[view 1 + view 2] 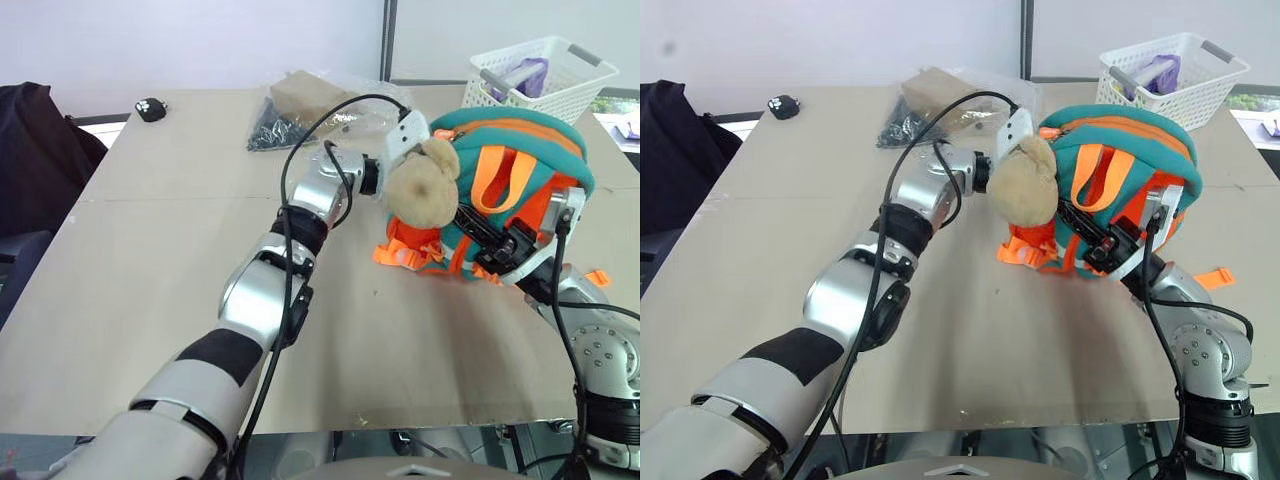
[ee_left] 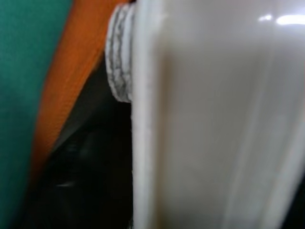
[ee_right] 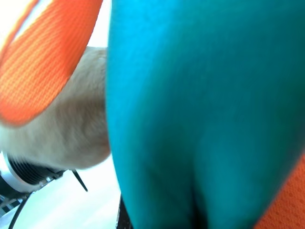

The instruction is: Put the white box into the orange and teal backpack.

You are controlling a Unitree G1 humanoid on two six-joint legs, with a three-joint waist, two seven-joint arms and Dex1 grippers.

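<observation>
Left eye view has the orange and teal backpack (image 1: pixel 520 170) standing on the table (image 1: pixel 150 270) at the right, with its tan plush charm (image 1: pixel 425 190) hanging on its left side. My left gripper (image 1: pixel 412 128) reaches in behind the charm at the bag's opening; whether its fingers are apart I cannot tell. At my left wrist the white box (image 2: pixel 214 119) lies close against the bag's orange trim, over a dark interior. My right gripper (image 1: pixel 500 248) is pinched together on the backpack's near side. A white lattice basket (image 1: pixel 540 75) sits far right.
</observation>
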